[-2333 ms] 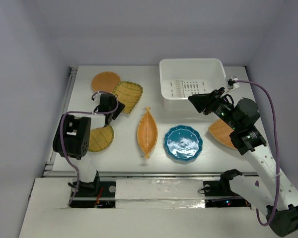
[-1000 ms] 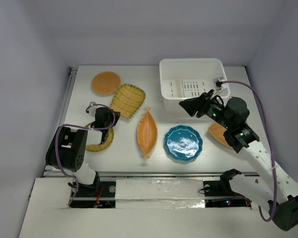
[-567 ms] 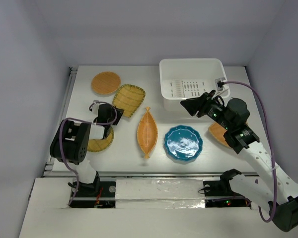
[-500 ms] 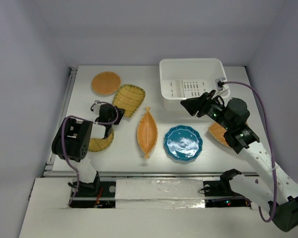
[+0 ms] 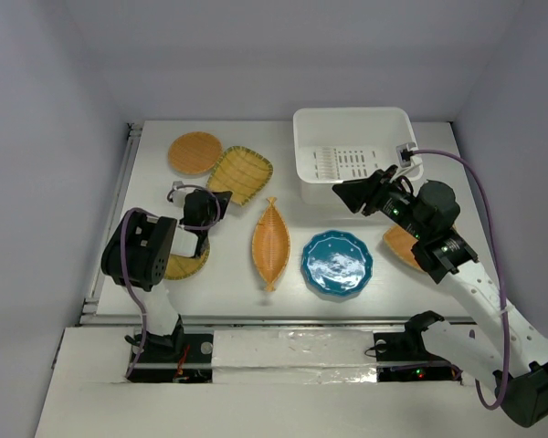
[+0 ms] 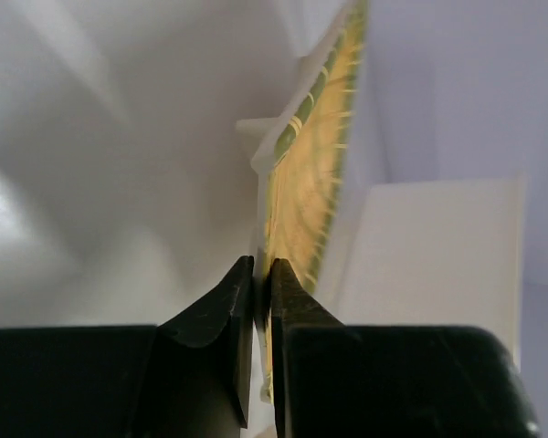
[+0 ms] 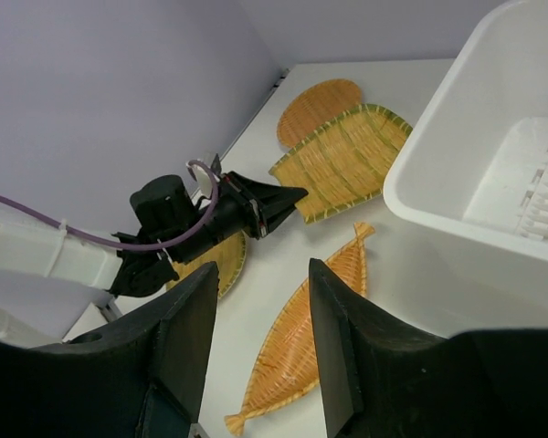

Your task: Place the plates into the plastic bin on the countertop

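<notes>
**Pinching the squarish plate at its near corner**

The yellow squarish plate (image 5: 242,173) sits toward the far left of the desk (image 5: 228,283), its woven face up and its green-edged rim showing. The left gripper (image 5: 207,203) is clamped on that plate's near-left corner. In the left wrist view its two black fingers (image 6: 224,310) meet on the thin rim with almost no gap, and the plate (image 6: 306,196) runs away from them edge-on. Whether the plate is off the desk I cannot tell.

Just beyond it, nearer the far left corner, lies the round orange plate (image 5: 194,152), its edge touching or slightly overlapping the squarish one. The fan-shaped plate (image 5: 187,263) lies near the left edge, partly hidden under the left arm. The leaf-shaped plate (image 5: 271,243) lies lengthwise in the middle of the desk. The teal scalloped plate (image 5: 337,263) sits beside it toward the near edge. Another orange plate (image 5: 402,245) lies by the right edge, mostly covered by the right arm.

The plastic bin (image 5: 352,113) stands at the far right of the desk, slotted bottom in view. The right gripper (image 5: 347,193) hangs just off the bin's near-left corner. Its fingers (image 7: 187,347) stand about halfway apart with nothing between them.
</notes>
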Action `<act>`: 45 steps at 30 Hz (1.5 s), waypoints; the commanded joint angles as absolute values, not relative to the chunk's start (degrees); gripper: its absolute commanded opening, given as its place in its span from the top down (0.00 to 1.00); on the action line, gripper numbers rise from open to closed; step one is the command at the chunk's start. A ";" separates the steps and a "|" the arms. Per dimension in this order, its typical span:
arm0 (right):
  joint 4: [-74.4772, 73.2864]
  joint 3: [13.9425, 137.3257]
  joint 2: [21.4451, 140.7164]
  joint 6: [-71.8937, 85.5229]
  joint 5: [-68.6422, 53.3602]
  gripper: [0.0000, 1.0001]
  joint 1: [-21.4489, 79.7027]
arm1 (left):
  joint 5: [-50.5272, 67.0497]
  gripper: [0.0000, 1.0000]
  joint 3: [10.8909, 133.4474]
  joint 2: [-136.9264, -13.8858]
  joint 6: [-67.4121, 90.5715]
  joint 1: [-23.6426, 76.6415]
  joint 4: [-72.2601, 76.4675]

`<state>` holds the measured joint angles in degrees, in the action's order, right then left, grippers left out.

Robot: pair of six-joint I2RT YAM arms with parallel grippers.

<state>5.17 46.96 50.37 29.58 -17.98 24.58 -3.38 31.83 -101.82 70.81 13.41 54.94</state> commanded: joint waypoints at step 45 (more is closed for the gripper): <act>13.98 54.31 66.18 31.99 -16.53 0.08 26.19 | 31.54 1.00 24.70 -48.07 66.97 11.95 65.03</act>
